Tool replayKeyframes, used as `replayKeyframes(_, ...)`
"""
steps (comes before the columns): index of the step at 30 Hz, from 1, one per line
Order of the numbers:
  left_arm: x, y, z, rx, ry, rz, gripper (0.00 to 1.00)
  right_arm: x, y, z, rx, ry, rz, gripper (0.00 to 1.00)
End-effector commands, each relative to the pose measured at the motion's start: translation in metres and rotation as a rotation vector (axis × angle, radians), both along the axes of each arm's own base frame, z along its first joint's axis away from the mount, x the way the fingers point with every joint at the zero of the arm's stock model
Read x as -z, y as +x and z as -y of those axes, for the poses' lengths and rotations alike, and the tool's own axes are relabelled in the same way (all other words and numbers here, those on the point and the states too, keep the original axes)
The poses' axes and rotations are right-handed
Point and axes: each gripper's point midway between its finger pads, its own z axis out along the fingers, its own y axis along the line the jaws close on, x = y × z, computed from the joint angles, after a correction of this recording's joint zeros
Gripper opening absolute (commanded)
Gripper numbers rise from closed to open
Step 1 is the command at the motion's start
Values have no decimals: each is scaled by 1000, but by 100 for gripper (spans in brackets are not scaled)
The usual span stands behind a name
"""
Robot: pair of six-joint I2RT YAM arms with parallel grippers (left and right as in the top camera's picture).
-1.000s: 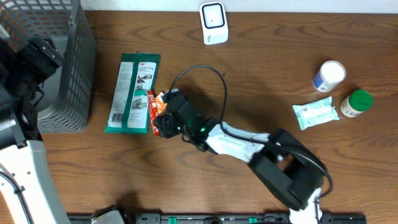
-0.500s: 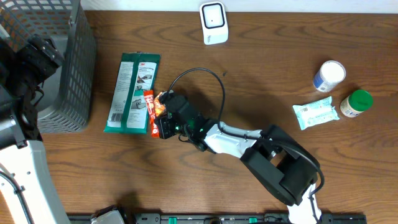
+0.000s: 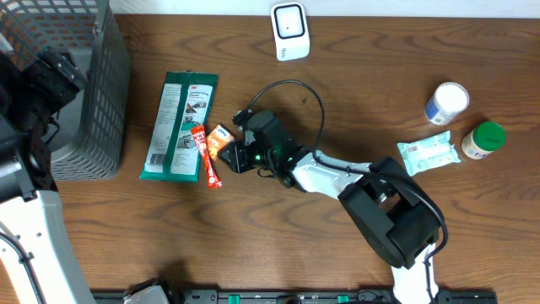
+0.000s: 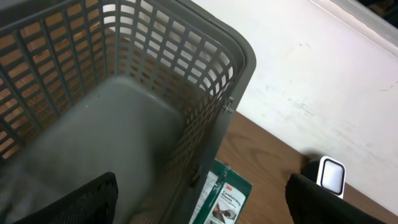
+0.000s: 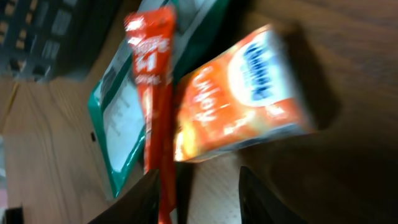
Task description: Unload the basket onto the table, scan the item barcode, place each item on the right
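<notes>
A brown wooden surface [image 3: 380, 76] fills the overhead view, and a grey mesh basket [image 3: 101, 76] stands at its upper left edge. The right arm [image 3: 396, 219] stretches from the lower right of the frame toward the middle. Its right hand [image 5: 198, 186] is low over the surface with its fingers spread and nothing between them. The left arm [image 3: 34, 93] sits at the far left by the basket. The left hand [image 4: 202, 196] hangs over the basket with its fingers wide apart, gripping nothing. A flat green pack [image 3: 179, 127] lies just right of the basket, long side running up the frame. At the right of the frame are a pale blue tissue packet [image 3: 429, 154], a white bottle [image 3: 445, 103] above it, and a green-capped jar [image 3: 483, 140] just beside it. A white scanner [image 3: 289, 31] stands at the top centre, well apart from everything else. A red stick sachet [image 3: 203, 154] lies along the green pack's right edge. The orange packet [image 3: 222, 138] lies on the surface left of centre, just beside the sachet and right in front of the right hand's fingertips. The blurred wrist view does not show whether they touch it.
</notes>
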Motion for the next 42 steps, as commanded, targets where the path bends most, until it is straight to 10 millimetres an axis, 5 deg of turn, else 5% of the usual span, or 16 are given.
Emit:
replayKeyframes(1, -2, -1, 1, 8, -2, 6, 87, 5, -17, -16, -57, -45, 69, 38)
replayKeyframes(17, -2, -1, 1, 8, -2, 6, 87, 52, -16, -15, 21, -307, 304, 42)
replayKeyframes(19, -2, -1, 1, 8, -2, 6, 87, 53, -17, -18, 15, -294, 305, 33)
replayKeyframes(22, -2, -1, 1, 8, -2, 6, 87, 44, -20, -21, 0, -274, 296, 1)
replayKeyframes(25, -2, -1, 1, 8, -2, 6, 87, 20, -25, -19, -7, -237, 247, 1)
replayKeyframes(29, -2, -1, 1, 8, -2, 6, 87, -36, -34, -2, -40, -199, 187, 1)
replayKeyframes(36, -2, -1, 1, 8, -2, 6, 87, -149, -52, 49, -149, -9, 132, 1)
replayKeyframes(42, -2, -1, 1, 8, -2, 6, 87, -221, -73, 96, -415, 340, 63, 1)
